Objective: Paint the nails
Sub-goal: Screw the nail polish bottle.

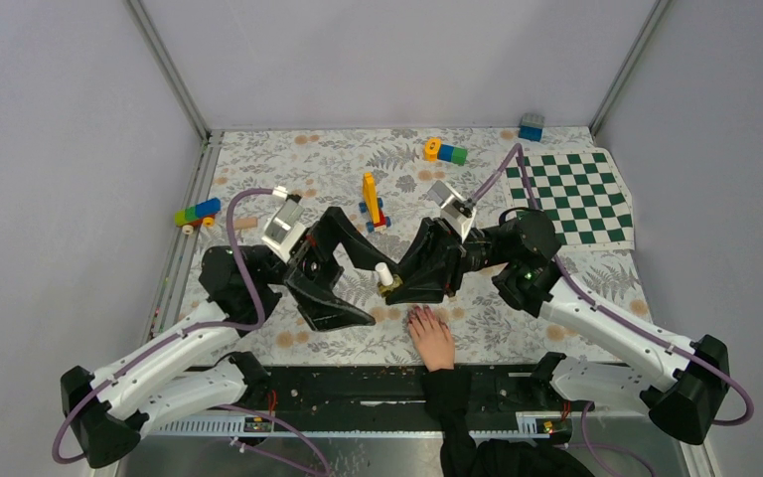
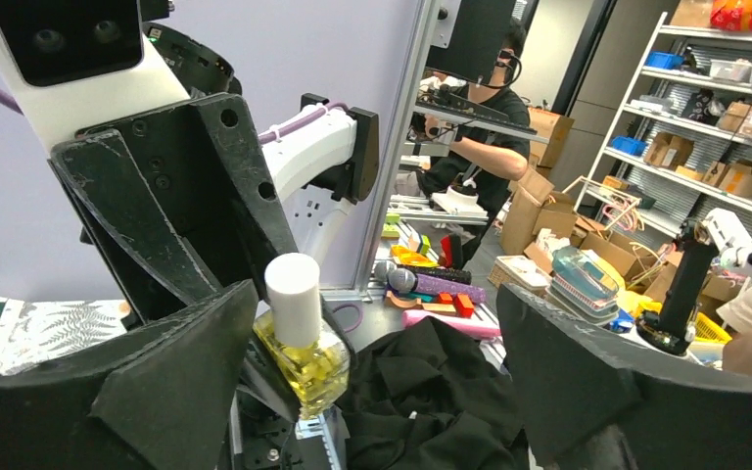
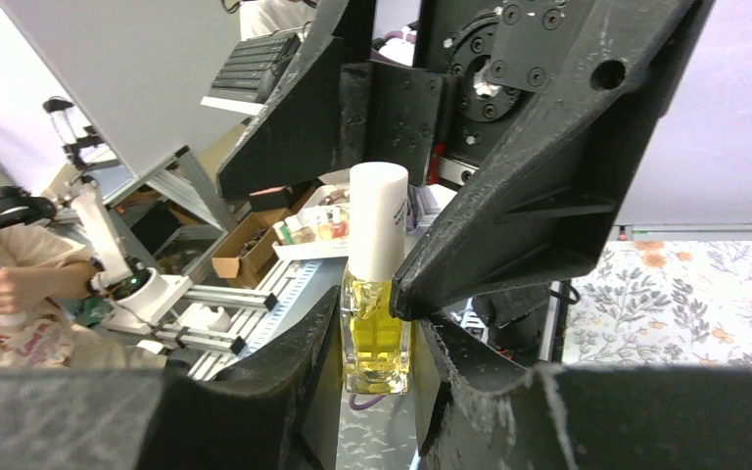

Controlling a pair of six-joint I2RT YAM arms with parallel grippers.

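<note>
Right fingers point(image 3: 274, 392) clench the polish bottle point(image 3: 376, 333), steadying it, I'd say, for uncapping. Left fingers point(image 2: 157, 392) stand spread wide either side of its white cap point(image 3: 379, 220). The nails point(image 1: 419, 316) lie just below, hand point(image 1: 433, 340) flat on the surface point(image 1: 288, 164).

The bench point(image 1: 258, 169) carried one polish bottle point(image 1: 385, 275), one pale hand point(image 1: 431, 336) at six o'clock and one chequered mat point(image 1: 576, 199) at two o'clock. Toy-brick groups numbered four: a green-blue cluster point(image 1: 197, 212) at nine o'clock, a yellow tower point(image 1: 371, 199) mid-bench, an orange-green cluster point(image 1: 444, 151) at twelve and a blue brick point(image 1: 531, 126) at one.
</note>
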